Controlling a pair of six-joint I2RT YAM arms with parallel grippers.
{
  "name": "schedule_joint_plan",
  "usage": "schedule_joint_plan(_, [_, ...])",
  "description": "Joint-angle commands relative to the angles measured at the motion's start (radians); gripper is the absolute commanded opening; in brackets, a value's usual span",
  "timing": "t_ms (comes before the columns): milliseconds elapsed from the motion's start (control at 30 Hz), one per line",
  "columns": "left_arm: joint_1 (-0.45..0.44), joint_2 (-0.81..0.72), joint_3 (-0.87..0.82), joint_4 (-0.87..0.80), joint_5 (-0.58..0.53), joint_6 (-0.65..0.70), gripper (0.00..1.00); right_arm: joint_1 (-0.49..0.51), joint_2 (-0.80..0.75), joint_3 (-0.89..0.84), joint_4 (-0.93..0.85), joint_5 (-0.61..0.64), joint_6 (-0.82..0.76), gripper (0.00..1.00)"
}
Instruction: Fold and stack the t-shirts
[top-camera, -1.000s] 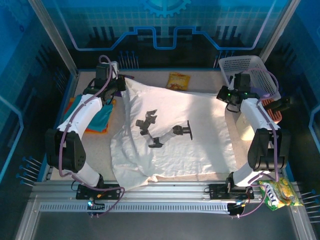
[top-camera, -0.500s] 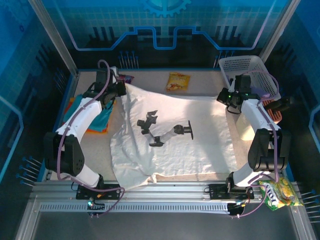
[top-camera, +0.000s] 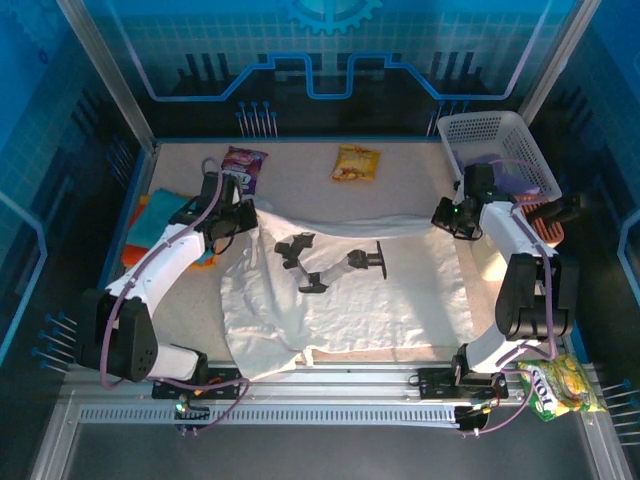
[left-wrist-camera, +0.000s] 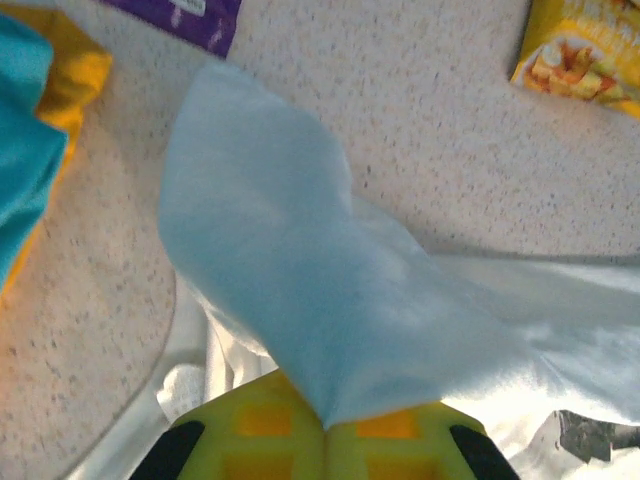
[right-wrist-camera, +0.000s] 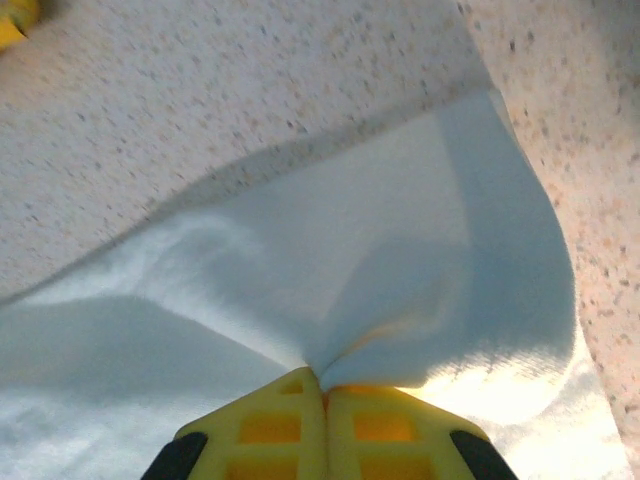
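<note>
White t-shirt (top-camera: 340, 290) pinched at upper corners by clenched left fingers (left-wrist-camera: 265, 435) and right fingers (right-wrist-camera: 270, 430); held edge running sideways, hem toward frame bottom.

The big white cloth t-shirt (top-camera: 350, 290) looks soft, thin and matt. The speckled table top (top-camera: 300, 170) is matt and grainy. The yellow fingers (left-wrist-camera: 260, 440) of the left gripper (left-wrist-camera: 325, 425) look like smooth hard plastic. The purple snack packet (top-camera: 243, 160) and yellow snack packet (top-camera: 356, 162) are shiny. The white basket (top-camera: 495, 135) is plastic mesh.
</note>
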Motion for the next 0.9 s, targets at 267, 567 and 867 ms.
schedule_joint_plan(267, [-0.018, -0.078, -0.099, -0.084, 0.007, -0.080, 0.00, -0.025, 0.055, -0.014, -0.094, 0.061, -0.033, 0.00])
schedule_joint_plan(567, [-0.018, -0.089, -0.151, -0.088, 0.017, -0.093, 0.00, -0.022, 0.060, -0.064, -0.083, 0.060, -0.031, 0.11])
schedule_joint_plan(867, [-0.018, -0.089, -0.155, -0.096, 0.017, -0.086, 0.00, -0.022, 0.043, -0.083, -0.076, 0.084, -0.015, 0.59])
